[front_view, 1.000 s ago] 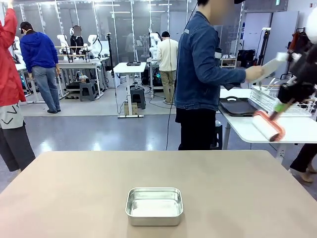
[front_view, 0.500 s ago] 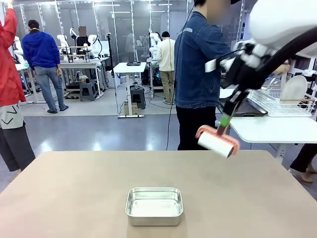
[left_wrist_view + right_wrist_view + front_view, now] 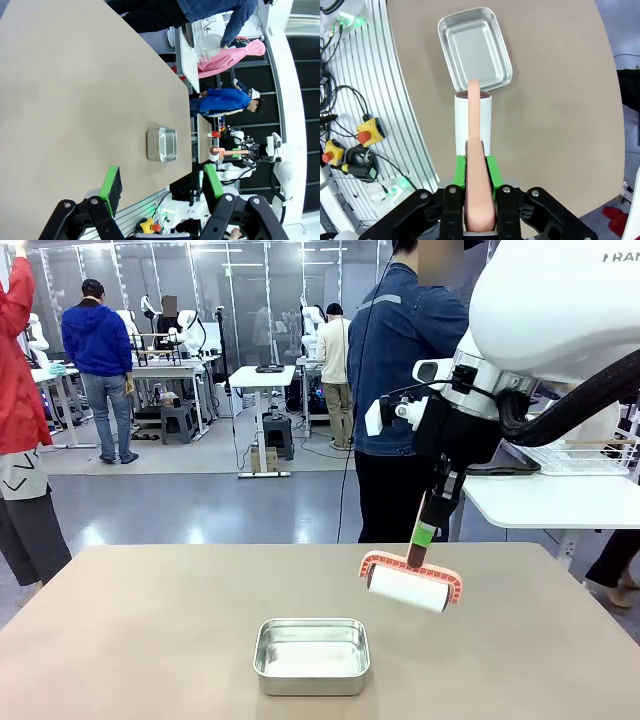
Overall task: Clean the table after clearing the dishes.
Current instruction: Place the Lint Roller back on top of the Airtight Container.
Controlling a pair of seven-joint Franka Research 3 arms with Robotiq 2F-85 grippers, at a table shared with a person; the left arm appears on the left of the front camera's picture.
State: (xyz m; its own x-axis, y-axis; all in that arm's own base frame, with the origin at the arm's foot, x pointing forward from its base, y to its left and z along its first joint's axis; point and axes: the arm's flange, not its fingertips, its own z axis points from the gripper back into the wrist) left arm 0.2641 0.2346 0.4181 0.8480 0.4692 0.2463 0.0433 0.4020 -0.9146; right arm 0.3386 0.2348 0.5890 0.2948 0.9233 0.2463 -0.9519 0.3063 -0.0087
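Gripping lint roller (image 3: 411, 587) by handle, right tool (image 3: 424, 537) clamped, roller held above desk (image 3: 150, 630) beside steel pan (image 3: 311, 655). Left tool (image 3: 161, 184) spread wide, nothing held.

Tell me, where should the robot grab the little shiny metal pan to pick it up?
Probably by one long wall of the small rectangular steel pan, coming straight down from above. It sits flat and open-topped on the beige table, so a finger could slip inside and one outside the thin rolled rim. The open left gripper is free; the right gripper holds the pink-handled lint roller.
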